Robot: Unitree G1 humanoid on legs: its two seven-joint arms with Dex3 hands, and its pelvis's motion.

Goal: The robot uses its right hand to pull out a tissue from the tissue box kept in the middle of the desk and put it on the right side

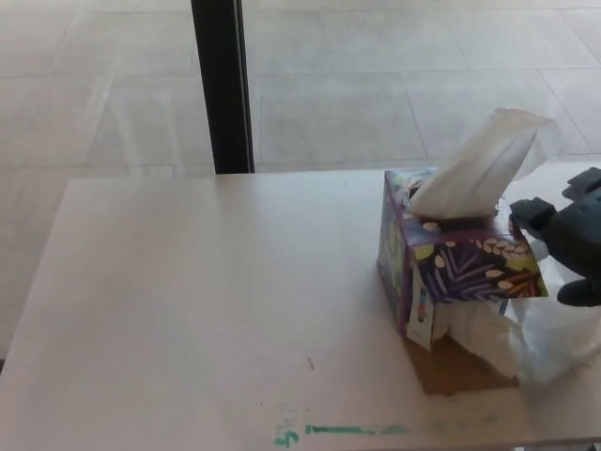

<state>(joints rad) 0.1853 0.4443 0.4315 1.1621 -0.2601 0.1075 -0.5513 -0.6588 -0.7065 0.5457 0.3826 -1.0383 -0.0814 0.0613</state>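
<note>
Head view: right hand (570,242) fingers spread, empty, beside tissue box (451,268), above loose tissues (526,336).

Right hand (573,246) at right edge, black fingers (531,214) spread apart

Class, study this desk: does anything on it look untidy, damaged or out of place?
Yes. The tissue box has a flap hanging loose at its front corner, crumpled tissues lie heaped beside it, and green smears stain the desk edge.
</note>
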